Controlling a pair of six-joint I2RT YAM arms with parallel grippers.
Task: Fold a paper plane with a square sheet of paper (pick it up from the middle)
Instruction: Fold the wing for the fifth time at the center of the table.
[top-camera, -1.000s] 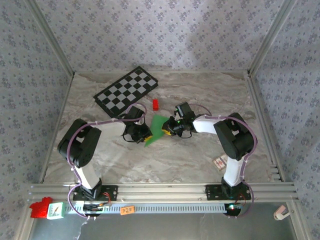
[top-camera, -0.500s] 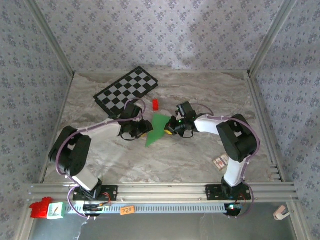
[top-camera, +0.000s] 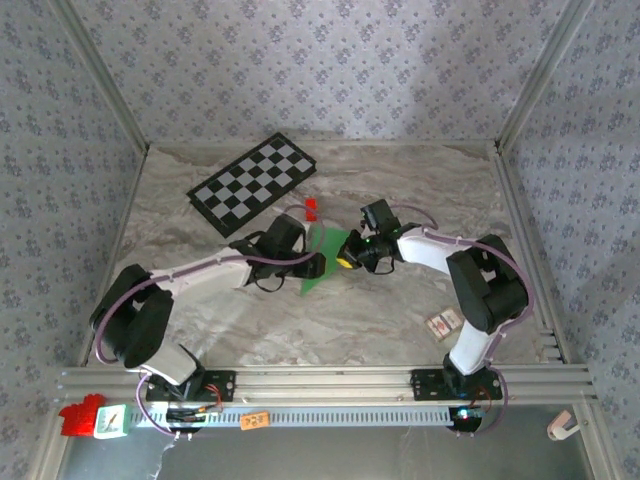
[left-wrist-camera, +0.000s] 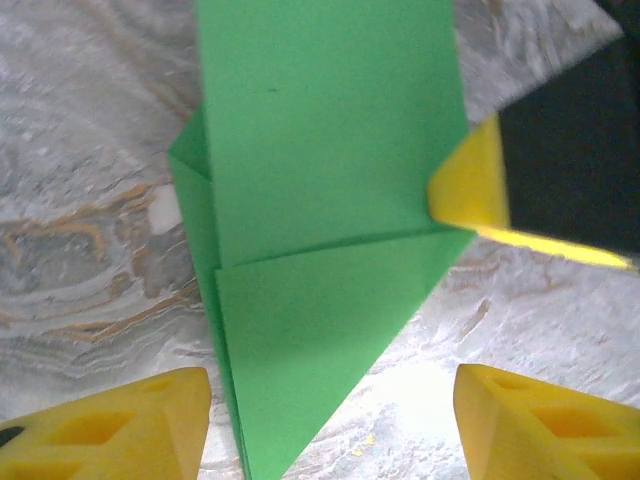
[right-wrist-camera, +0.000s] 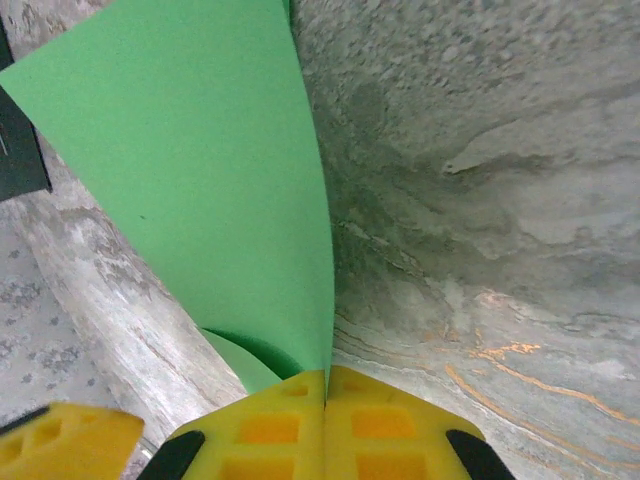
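Several folds are already in. The square sheet of paper (top-camera: 326, 245), at the centre of the overhead view, shows a pointed nose with layered flaps. It is not yet a slim dart, so I'd judge the wing folds remain. The right gripper (right-wrist-camera: 325, 400) is pinching its edge. The left gripper (left-wrist-camera: 325, 430), jaws spread over the point, has reached further right than a second ago.
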